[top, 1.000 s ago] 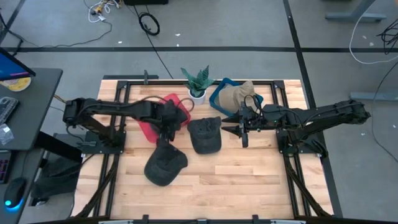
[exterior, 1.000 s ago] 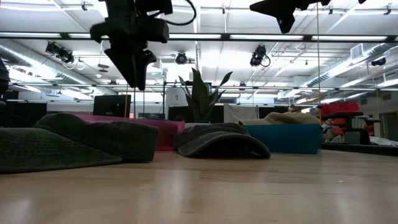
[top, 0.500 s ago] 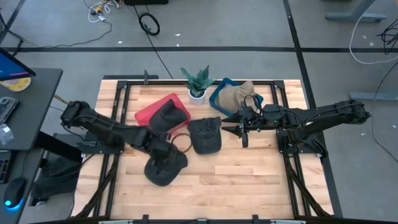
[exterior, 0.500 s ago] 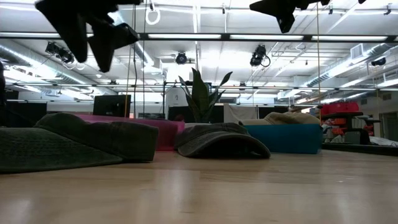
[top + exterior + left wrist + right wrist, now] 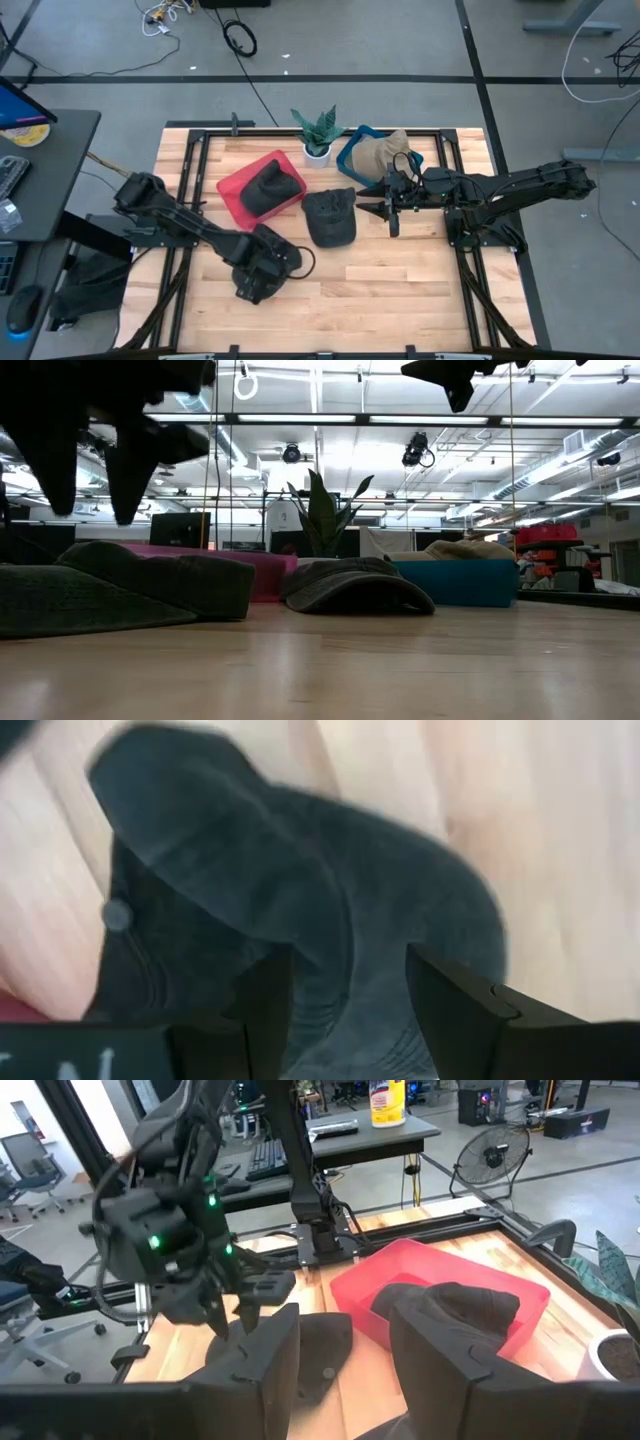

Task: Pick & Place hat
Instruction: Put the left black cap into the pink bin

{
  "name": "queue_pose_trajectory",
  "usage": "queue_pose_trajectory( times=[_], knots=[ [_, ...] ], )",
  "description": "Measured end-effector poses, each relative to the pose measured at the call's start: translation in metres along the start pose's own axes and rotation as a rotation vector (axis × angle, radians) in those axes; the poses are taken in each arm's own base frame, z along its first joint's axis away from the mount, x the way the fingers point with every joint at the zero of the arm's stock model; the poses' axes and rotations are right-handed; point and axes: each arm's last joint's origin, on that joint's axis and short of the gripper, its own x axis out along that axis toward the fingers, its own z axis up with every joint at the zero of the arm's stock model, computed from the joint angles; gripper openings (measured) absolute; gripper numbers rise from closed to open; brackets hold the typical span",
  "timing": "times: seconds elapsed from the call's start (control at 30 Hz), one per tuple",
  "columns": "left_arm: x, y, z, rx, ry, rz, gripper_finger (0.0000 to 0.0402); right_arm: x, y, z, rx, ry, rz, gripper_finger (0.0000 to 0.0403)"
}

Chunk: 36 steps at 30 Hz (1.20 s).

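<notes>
High view: left claw (image 5: 250, 283), part open, hovers over dark hat (image 5: 281, 256).

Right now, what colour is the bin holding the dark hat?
Red; the bin shows best in the high view.

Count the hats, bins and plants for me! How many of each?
Dark hats: 3 — one in the red bin, one mid-table, one under the left gripper.
Tan hats: 1 — in the blue bin.
Bins: 2 — red bin, blue bin.
Plants: 1 — potted plant.
Total: 7
</notes>
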Motion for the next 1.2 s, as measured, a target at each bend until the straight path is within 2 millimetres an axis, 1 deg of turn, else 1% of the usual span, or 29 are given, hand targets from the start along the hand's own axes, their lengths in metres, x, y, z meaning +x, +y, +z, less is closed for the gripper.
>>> queue_pose_trajectory(
  times=[0.13,0.3,0.43,0.73,1.2],
  knots=[
    [0.012,0.001,0.001,-0.004,0.047,0.014,0.0195,0.0,0.0,0.0,0.0,0.0,0.0,0.0159],
    [0.018,0.005,0.003,-0.033,0.059,0.028,0.0194,0.0,0.0,0.0,0.0,0.001,0.0,0.0159],
    [0.019,0.008,0.003,-0.059,0.074,-0.003,0.0182,0.0,0.0,0.0,0.0,0.001,0.0,0.0159],
    [0.02,0.009,0.003,-0.083,0.073,-0.005,0.0136,0.0,0.0,0.0,0.0,0.001,0.0,0.0159],
    [0.02,0.01,0.006,-0.082,0.045,0.003,0.0097,0.0,0.0,0.0,0.006,0.001,0.0,0.0159]
  ],
)
